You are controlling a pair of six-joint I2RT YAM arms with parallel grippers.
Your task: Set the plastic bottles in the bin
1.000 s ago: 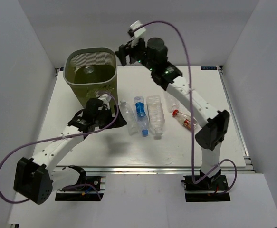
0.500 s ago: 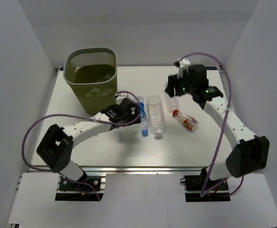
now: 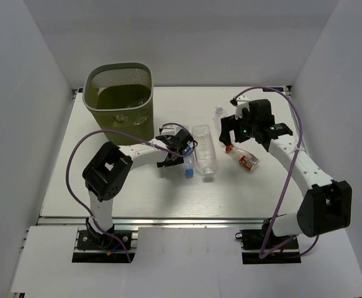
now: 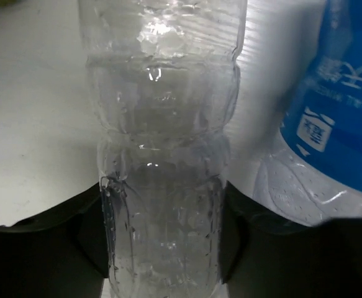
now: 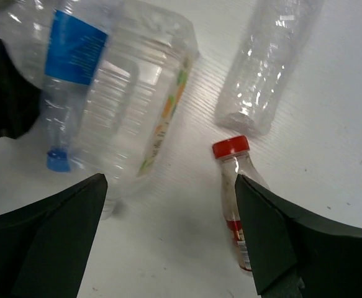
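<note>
While the left gripper (image 4: 165, 211) closes on a clear bottle (image 4: 162, 124) mid-counter, blue-labelled bottle (image 4: 336, 105) just beside, right gripper (image 5: 169, 183) spread wide above red-capped bottle (image 5: 236, 186) nearer the right edge, bin (image 3: 128, 121) at far left corner.

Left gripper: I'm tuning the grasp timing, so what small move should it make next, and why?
Probably finish closing the left gripper on the clear bottle. The bottle lies on the table between the fingers, which flank its sides, and its walls already look squeezed.
</note>
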